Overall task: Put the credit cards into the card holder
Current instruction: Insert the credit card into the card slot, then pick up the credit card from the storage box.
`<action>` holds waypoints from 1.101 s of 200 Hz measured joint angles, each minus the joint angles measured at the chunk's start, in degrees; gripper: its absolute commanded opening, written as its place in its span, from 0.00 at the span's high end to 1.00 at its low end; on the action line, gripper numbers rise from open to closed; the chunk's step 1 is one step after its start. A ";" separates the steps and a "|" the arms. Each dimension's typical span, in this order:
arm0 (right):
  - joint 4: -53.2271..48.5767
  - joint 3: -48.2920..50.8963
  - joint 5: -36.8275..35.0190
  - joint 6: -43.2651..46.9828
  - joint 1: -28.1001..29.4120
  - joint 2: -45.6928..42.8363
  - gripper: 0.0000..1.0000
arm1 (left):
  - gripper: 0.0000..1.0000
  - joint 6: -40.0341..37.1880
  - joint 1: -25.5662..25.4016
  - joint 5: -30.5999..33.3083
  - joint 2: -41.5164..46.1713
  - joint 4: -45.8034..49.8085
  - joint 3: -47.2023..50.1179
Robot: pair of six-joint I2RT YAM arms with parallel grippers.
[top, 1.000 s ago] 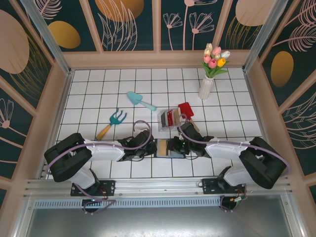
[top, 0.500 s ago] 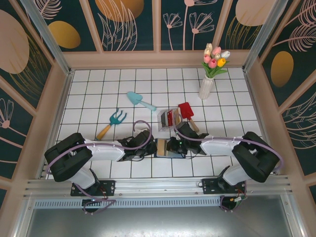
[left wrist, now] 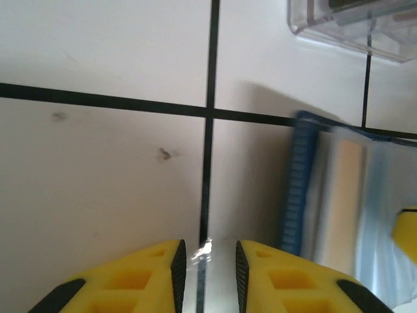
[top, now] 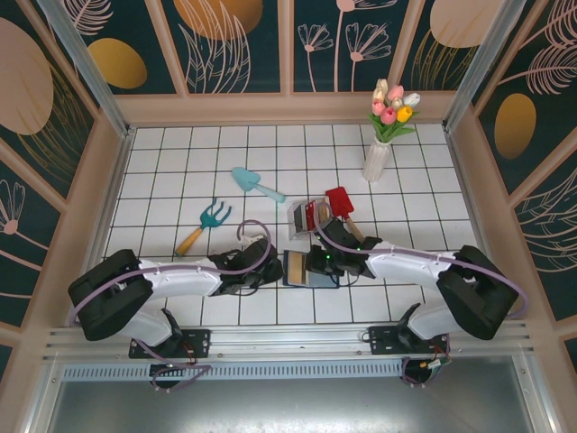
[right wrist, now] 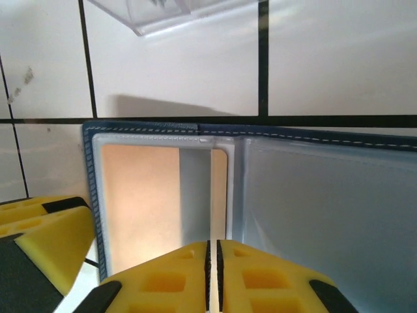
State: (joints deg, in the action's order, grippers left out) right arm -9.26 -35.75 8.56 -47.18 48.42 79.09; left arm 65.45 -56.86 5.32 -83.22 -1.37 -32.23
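The navy card holder (top: 317,280) lies open on the tiles between both grippers. A gold-tan credit card (right wrist: 137,202) lies flat in its left clear sleeve. My right gripper (right wrist: 214,248) hangs over that sleeve, jaws almost touching, with only a sliver of the card showing through the gap. My left gripper (left wrist: 207,251) sits just left of the holder's blue edge (left wrist: 300,182). Its jaws stand a little apart over a glossy clear film and grip nothing. A red credit card (top: 313,215) stands in the clear rack (top: 301,219). From above, the left gripper (top: 275,269) and right gripper (top: 312,263) flank the holder.
The clear rack (left wrist: 352,23) stands just behind the holder. A red toy shovel (top: 341,202) lies beside the rack, a teal trowel (top: 255,184) and a small rake (top: 206,224) to the left. A white vase of tulips (top: 379,153) stands at the back right.
The left jaws have parted slightly. The right jaws closed and now stand almost together; the right arm has shifted a little toward the rack. The card holder stays in place.
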 measured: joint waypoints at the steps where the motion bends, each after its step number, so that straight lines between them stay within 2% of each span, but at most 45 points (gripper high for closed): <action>1: -0.11 -0.02 -0.09 0.02 0.00 -0.09 0.84 | 0.69 -0.09 0.00 0.07 0.11 0.17 -0.07; 41: -3.48 -0.55 -1.95 1.09 -0.50 -1.75 0.85 | 0.69 -3.39 -0.07 -0.39 1.14 1.09 -5.09; 76: -4.63 -0.55 -2.60 1.53 -0.74 -1.42 0.86 | 0.69 -6.40 -0.11 -4.39 0.85 -4.24 -7.23; 115: -4.63 -0.26 -2.64 1.73 -1.09 -0.39 0.87 | 0.77 -7.30 -0.22 -10.93 -7.52 -9.51 -9.49; 161: -6.82 0.92 -5.22 2.12 -1.70 -0.22 0.88 | 0.83 -4.68 -0.48 -10.21 -12.92 -8.48 -8.79; 220: -11.43 0.87 -7.02 4.68 -4.92 -2.69 0.83 | 0.79 -2.91 -0.55 -8.68 -10.95 -10.67 -6.01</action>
State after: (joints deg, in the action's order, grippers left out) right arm -20.69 -34.87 1.54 -42.50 43.51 76.40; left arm 62.54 -57.41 -3.36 -94.17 -12.03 -38.24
